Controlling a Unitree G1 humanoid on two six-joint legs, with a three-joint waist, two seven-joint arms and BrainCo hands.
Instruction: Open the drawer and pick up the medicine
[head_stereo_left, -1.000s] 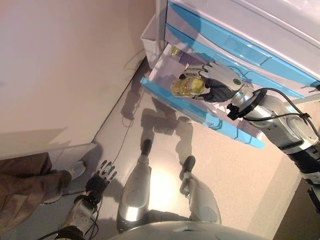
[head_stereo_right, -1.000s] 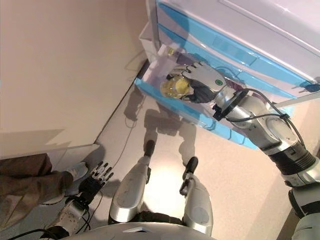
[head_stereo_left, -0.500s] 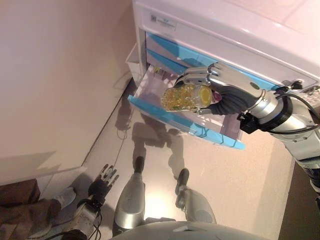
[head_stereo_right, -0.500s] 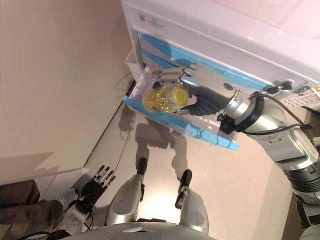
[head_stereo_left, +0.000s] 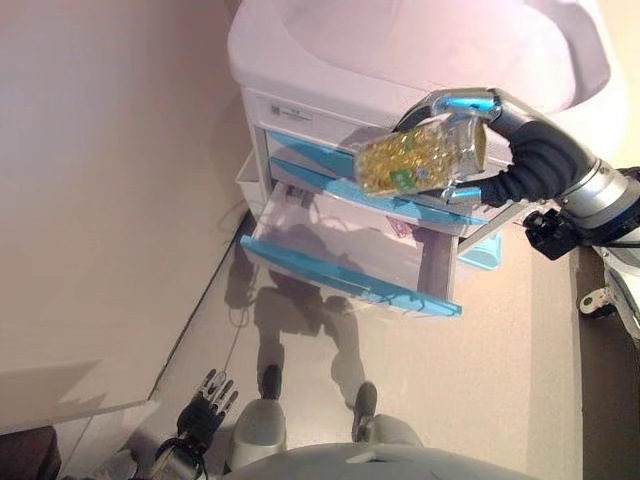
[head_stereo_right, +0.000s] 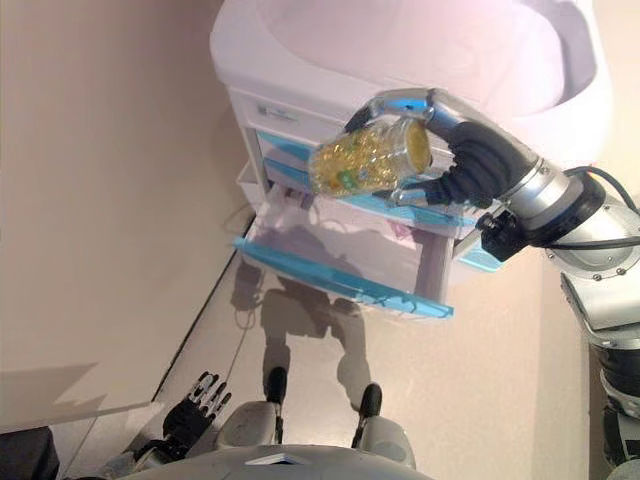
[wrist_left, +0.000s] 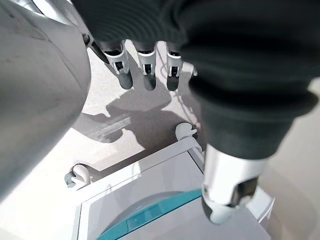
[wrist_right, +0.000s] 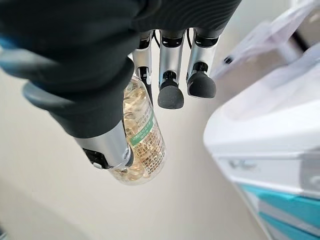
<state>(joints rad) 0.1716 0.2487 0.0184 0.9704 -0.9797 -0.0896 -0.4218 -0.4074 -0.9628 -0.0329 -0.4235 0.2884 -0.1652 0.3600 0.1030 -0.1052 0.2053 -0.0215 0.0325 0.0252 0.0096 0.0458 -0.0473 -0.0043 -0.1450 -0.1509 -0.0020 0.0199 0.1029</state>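
The right hand (head_stereo_left: 520, 160) grips one clear bottle (head_stereo_left: 420, 155) full of yellow capsules above the open drawer (head_stereo_left: 350, 255); the left hand (head_stereo_left: 200, 420) hangs relaxed.

Right hand (head_stereo_left: 525, 160), upper right of the left eye view: dark ribbed cover at the base of the thumb, silver back, silver fingers (wrist_right: 171, 75) with rounded dark tips, silver thumb (wrist_right: 107, 150) with a dark inset. Right arm (head_stereo_right: 600, 270), right edge: silver-grey cylindrical shells, black collar at the wrist. Left hand (head_stereo_left: 203, 418), lower left: dark palm, silver fingers (wrist_left: 146, 60) in a row, dark-tipped.
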